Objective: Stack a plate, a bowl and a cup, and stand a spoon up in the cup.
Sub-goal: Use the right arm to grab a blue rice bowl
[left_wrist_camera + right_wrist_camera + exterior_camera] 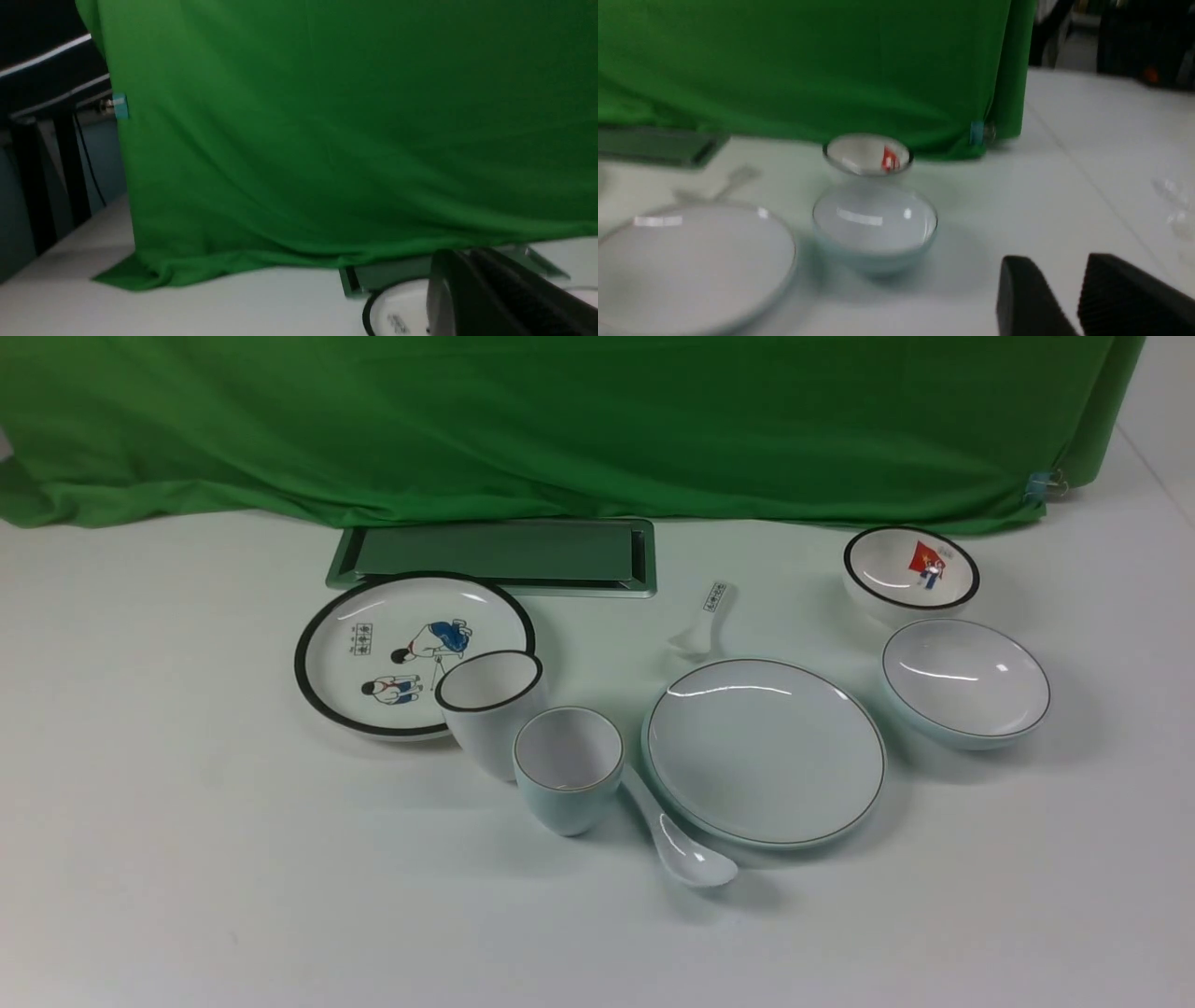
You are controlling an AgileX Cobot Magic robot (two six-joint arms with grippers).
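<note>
A white tabletop runs back to a draped green cloth, with a green metal-framed panel set flat in the table at its foot. Neither arm shows in the front view.

The left gripper, seen only from its own wrist, has its black fingers pressed together on nothing. Left of centre stands the small pale blue-green handleless cup, upright, white inside and empty, just in front of a white black-rimmed cup and a white black-rimmed plate with cartoon figures.

The plain glossy white ceramic spoon lies on the table between cup and plate.

The wide pale blue-green plate sits at the centre, bare. The pale blue-green shallow bowl stands to its right, empty.

The right gripper is well away from this bowl with a clear gap between its fingers, grasping nothing.
</note>
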